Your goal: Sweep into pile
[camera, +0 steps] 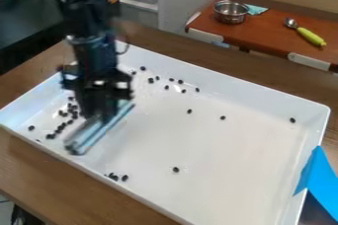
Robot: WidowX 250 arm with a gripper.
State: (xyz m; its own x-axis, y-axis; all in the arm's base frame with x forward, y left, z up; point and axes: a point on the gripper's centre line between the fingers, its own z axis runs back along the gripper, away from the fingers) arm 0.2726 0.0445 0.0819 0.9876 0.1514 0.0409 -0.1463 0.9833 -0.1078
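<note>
Gripper (98, 113): over the left part of the white tray (228, 169), pointing down, looks closed on a sweeping blade (99, 132). Blade is low at the tray floor, long axis roughly parallel to the tray's left short wall, one end toward the near long wall.

Key relation: densest bean cluster (68, 113) lies between the blade and the left short wall, broadside to the blade. Blade is already square to that group, so a push toward the left wall should pack it without much wrist turn.

Rest of the beans are off that line. Far group (167, 82) sits along the far long wall, toward the far-left corner. Small near group (119, 176) is just inside the near long wall, right of the blade's near end. Strays (190, 111) are spread mid-tray, one by the far-right corner. For those I'd lift, land on their right side, sweep left.

Not one pile at this point; I'd call it partway. Risk: beans slipping round the blade ends or riding up the wall.

Outward: wooden table (39, 169) under the tray, blue sheet (316, 177) over the right short wall. Beyond the far wall, metal pot (231, 16) and green-handled spoon (310, 36) on a red-brown counter (264, 31).
</note>
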